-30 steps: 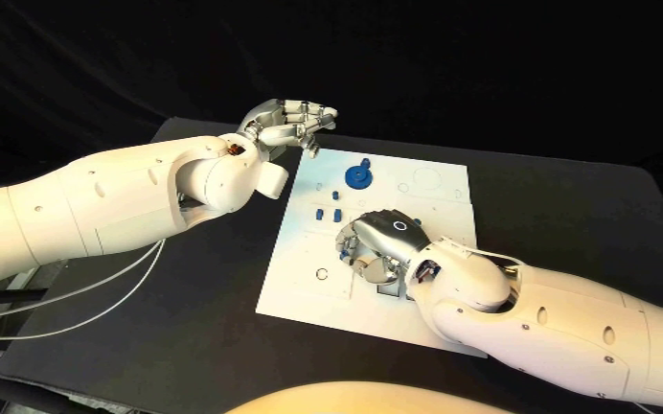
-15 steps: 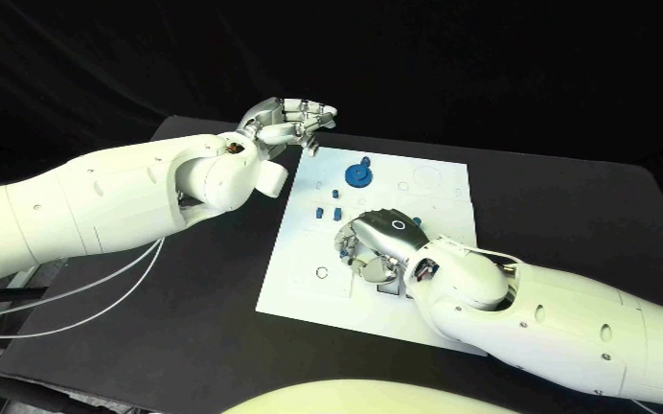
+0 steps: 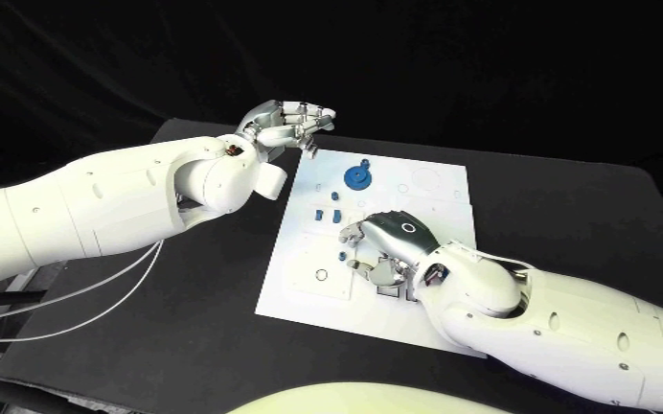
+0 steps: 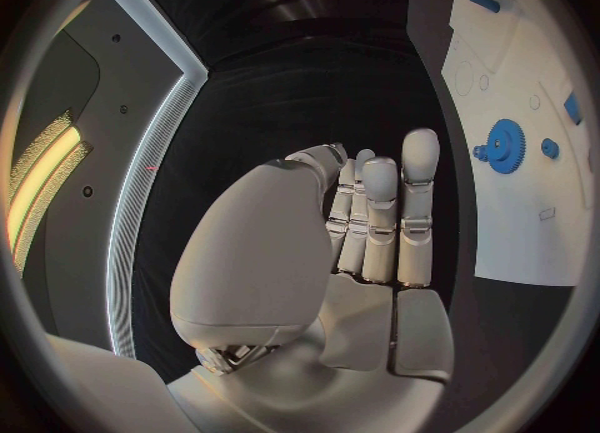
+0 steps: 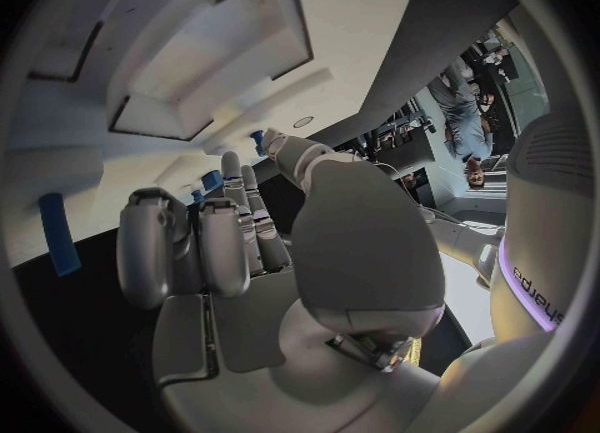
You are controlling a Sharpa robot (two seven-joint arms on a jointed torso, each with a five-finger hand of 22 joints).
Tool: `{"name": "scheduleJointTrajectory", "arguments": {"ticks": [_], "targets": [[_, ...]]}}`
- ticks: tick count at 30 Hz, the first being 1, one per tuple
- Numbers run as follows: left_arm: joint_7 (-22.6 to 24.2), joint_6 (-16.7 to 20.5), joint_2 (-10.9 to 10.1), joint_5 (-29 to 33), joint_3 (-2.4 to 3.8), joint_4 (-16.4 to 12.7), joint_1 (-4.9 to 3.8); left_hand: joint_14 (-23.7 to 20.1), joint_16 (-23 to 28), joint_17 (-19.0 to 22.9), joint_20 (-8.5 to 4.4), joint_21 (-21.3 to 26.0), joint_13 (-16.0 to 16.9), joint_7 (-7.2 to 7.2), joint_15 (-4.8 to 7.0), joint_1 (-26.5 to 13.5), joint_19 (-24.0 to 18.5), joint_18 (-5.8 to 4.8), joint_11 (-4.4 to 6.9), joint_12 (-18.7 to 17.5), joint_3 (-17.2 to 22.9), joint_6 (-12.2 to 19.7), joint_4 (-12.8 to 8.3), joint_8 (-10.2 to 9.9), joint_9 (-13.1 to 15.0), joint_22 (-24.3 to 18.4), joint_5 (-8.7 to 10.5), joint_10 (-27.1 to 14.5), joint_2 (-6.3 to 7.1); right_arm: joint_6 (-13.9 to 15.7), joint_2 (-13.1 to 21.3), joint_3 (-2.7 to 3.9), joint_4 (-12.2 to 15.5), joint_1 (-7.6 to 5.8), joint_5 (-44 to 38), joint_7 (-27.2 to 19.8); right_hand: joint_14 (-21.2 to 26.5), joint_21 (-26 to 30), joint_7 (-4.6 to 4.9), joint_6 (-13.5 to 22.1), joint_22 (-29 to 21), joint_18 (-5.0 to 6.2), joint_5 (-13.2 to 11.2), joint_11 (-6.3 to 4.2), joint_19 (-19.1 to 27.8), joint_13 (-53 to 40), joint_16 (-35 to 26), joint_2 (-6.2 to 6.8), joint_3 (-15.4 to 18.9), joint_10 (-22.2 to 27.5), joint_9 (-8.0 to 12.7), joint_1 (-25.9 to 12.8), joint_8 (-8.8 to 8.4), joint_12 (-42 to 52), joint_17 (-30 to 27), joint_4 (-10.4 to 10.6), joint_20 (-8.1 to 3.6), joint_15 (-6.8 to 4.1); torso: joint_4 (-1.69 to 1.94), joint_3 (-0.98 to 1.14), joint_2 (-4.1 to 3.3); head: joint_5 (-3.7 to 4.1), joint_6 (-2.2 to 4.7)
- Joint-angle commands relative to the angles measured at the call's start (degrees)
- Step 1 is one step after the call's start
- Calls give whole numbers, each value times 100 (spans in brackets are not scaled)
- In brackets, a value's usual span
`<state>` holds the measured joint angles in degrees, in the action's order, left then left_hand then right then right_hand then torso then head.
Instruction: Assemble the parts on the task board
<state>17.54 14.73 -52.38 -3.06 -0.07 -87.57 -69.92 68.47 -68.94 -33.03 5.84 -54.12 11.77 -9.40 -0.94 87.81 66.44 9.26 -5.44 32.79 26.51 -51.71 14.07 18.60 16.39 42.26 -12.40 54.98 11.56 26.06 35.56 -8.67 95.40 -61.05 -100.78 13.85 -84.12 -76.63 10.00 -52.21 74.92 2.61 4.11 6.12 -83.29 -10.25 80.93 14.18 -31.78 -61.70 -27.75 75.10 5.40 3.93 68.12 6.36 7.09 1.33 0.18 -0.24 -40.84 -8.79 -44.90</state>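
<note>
Matt black surface point(image 3: 166, 337) under a smooth white task board point(image 3: 311, 280), plastic by the look. Blue gear point(image 3: 358, 178) looks like matt plastic. Both arms wear glossy white shells; fingers point(image 4: 419, 203) satin silver metal.

One task board point(image 3: 428, 184), one blue gear point(image 3: 358, 178), two hands

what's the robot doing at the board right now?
The right hand hovers above the middle of the white task board, fingers curled over it; whether it grips a part is hidden. The left hand hovers off the board's far left corner, fingers curled, holding nothing visible. A round blue gear-like part and a few small blue pieces lie untouched on the board.
</note>
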Motion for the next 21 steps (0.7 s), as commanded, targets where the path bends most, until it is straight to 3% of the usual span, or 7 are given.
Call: {"name": "scheduleJointTrajectory", "arguments": {"ticks": [1, 6, 12, 14, 15, 17, 21], "targets": [[15, -53, 2, 26, 4, -6, -7, -51, 26, 5, 6, 32, 6, -11, -3, -22, -40, 48, 6, 39, 26, 16, 0, -13, 10, -9, -25, -29, 18, 355, 198, 30, 178, -74, -131, 99, -123, 49, -112, 10, 706, 67, 64, -23, 6, -4, -23, 34, 82, 66, 16, 43, -5, 68, 3, 3, 1, -14, -3, -4, 3, 18, 17], [8, -57, -12, 26, 3, 1, -7, -49, 24, 0, 7, 33, 5, -11, -4, -26, -40, 48, 5, 40, 31, 17, 0, -13, 11, -10, -24, -34, 18, 315, 641, 82, 404, -351, 84, 145, -122, -4, -109, -86, 739, 52, 118, -44, -34, -26, -35, -21, 114, 16, 10, 62, 47, 164, -34, 25, -22, -35, -22, -2, 4, 58, 39], [4, -78, -23, 26, 3, 5, -7, -47, 21, -5, 7, 30, 6, -10, -4, -26, -37, 47, 6, 41, 35, 16, -2, -12, 12, -5, -24, -37, 17, -372, 1207, 114, 499, -756, 620, 58, -135, -14, -87, -70, 748, 46, 264, -46, -53, -26, -14, 51, 314, 48, 32, -57, 35, 221, 0, 117, -34, -38, -23, -4, 6, 128, 76], [3, -81, -23, 26, 2, 9, -7, -47, 21, -5, 7, 30, 6, -10, -4, -26, -37, 47, 6, 41, 35, 16, -2, -12, 12, -5, -24, -37, 17, -609, 1304, 118, 477, -818, 688, 25, -151, 38, -155, -13, 719, 57, 318, -51, -32, -13, 17, 82, 470, 136, 46, -130, 8, 200, 60, 176, -34, -42, -25, 3, 7, 146, 87], [3, -82, -23, 26, 2, 9, -7, -47, 21, -5, 7, 30, 6, -10, -4, -26, -37, 47, 6, 41, 35, 16, -2, -12, 12, -5, -24, -37, 17, -660, 1322, 119, 467, -830, 700, 16, -157, 83, -151, 18, 697, 60, 375, -50, -15, -12, 32, 55, 673, 193, 56, -98, -4, 218, 80, 203, -21, -51, -27, 4, 8, 147, 87], [5, -83, -24, 26, 1, 11, -7, -47, 21, -5, 7, 30, 6, -10, -4, -26, -37, 47, 6, 41, 35, 16, -2, -12, 12, -5, -24, -37, 17, -874, 1378, 121, 399, -873, 731, -46, -138, 259, -201, 63, 609, 94, 407, -23, 49, -13, 21, -151, 1420, 358, 85, 157, -12, 309, 34, 328, -4, -11, -24, 10, 5, 151, 97], [4, -88, -20, 26, -3, 16, -6, -47, 21, -5, 7, 30, 6, -10, -4, -26, -37, 47, 6, 41, 35, 16, -2, -12, 12, -5, -24, -37, 17, -1066, 1385, 119, 307, -880, 702, -106, -137, 279, -223, 79, 603, 100, 411, -10, 47, -8, 25, -231, 1679, 451, 106, 321, -17, 358, 30, 403, -6, -8, -20, 17, -4, 163, 107]]}}
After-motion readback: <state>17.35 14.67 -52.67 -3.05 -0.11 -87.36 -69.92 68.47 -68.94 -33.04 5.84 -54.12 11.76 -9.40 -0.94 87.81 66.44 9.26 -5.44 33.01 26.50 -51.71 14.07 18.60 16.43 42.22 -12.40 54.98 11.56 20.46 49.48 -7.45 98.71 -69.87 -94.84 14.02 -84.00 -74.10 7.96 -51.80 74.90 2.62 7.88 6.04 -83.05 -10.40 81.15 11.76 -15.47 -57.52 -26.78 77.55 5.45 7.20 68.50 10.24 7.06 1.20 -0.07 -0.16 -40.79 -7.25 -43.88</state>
